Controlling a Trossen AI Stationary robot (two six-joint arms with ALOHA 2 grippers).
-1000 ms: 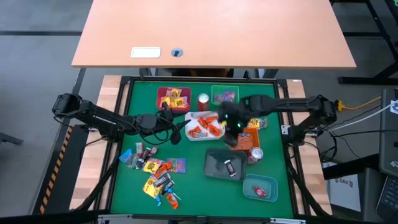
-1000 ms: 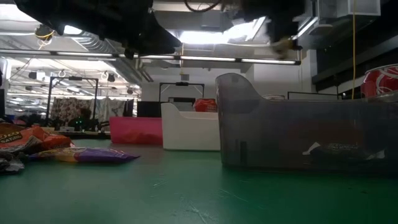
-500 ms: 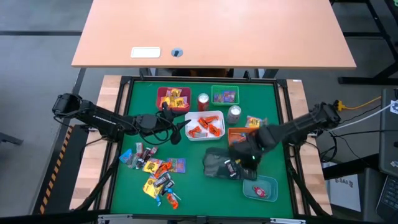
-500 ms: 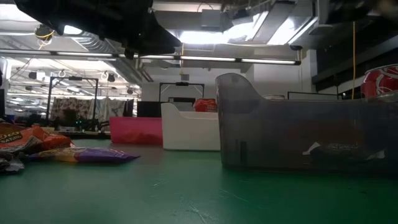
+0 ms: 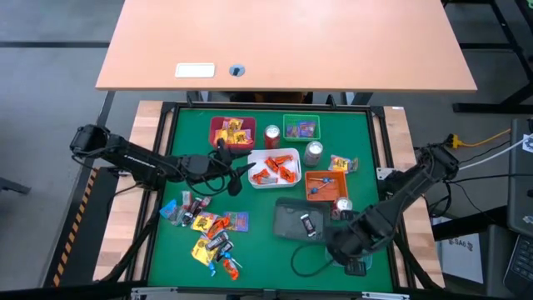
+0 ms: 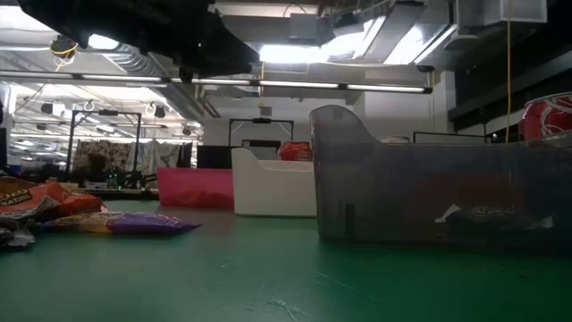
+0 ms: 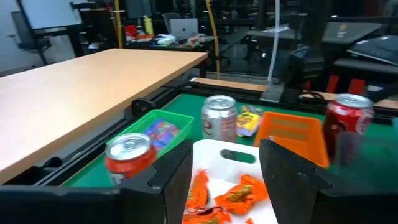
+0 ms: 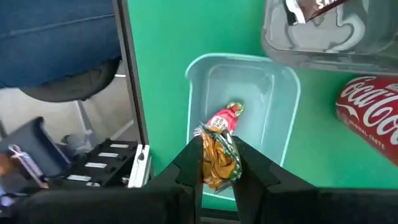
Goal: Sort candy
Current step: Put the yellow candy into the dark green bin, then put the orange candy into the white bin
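Right tool point(image 8: 219, 163) moved w/ candy point(image 8: 217, 159) over teal tray point(image 8: 283, 112), beside can point(image 8: 372, 115).

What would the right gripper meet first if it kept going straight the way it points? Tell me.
Most likely the pale blue plastic tray. The right gripper, shut on a gold-wrapped candy, points down into it, where a red-wrapped candy already lies. Depth is unclear.
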